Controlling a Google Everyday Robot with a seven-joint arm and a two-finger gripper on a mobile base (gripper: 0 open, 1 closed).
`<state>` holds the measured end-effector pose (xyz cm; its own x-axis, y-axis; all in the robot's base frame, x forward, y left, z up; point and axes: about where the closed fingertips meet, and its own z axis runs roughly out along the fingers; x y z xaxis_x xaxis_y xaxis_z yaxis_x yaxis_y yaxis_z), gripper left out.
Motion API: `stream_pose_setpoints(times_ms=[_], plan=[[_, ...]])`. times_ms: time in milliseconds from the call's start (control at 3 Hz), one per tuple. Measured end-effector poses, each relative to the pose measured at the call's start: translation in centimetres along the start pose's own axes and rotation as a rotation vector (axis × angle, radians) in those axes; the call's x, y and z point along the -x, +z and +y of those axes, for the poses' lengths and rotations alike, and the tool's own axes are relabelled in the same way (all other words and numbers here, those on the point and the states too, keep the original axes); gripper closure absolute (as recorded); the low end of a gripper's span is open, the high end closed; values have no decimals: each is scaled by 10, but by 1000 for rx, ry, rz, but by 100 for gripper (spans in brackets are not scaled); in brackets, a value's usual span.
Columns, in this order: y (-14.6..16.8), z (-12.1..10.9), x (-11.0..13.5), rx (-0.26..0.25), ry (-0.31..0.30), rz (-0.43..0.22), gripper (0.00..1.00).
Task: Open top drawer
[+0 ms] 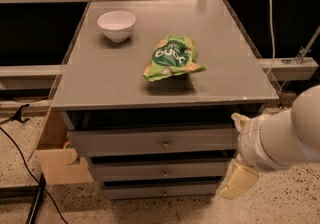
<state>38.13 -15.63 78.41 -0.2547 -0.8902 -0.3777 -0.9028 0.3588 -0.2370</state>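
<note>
top drawer point(125, 142): the widest grey front, right under the counter point(100, 83) top, with a tiny brass knob point(165, 144) dead centre. Looks pretty much shut to me, with a dark gap above it.
gripper point(239, 180): low on the near right, just off the right ends of the lower drawers. It's about level with the middle drawer point(130, 170) and well right of the knob. Can't tell if it brushes the cabinet. Released or clenched? Released, though, only a cream-coloured bit pokes out under the fat white arm point(280, 140).
on top: white bowl point(116, 24) far left, green snack bag point(172, 58) around mid-counter.
step, my guess: approach phase, knob not grabbed yet.
what could go wrong:
- wrong drawer: three lookalike knobs are stacked one under another and the gripper sits lower than the top one, so going straight in could land on the wrong one.
- slip: the knob is tiny, so an off-centre pinch could pop off it.
- bump: the arm is bulky and close to the right corner, so it could clip the cabinet coming across.
- yank: pulling too hard could jolt the bowl and bag.
</note>
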Motion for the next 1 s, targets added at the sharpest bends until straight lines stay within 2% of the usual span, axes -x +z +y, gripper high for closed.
stream_pose_setpoints(times_ms=[667,1000], plan=[[42,11,-24,-9,-7,-37,0],[63,7,-26,-3,-38,-79,0]])
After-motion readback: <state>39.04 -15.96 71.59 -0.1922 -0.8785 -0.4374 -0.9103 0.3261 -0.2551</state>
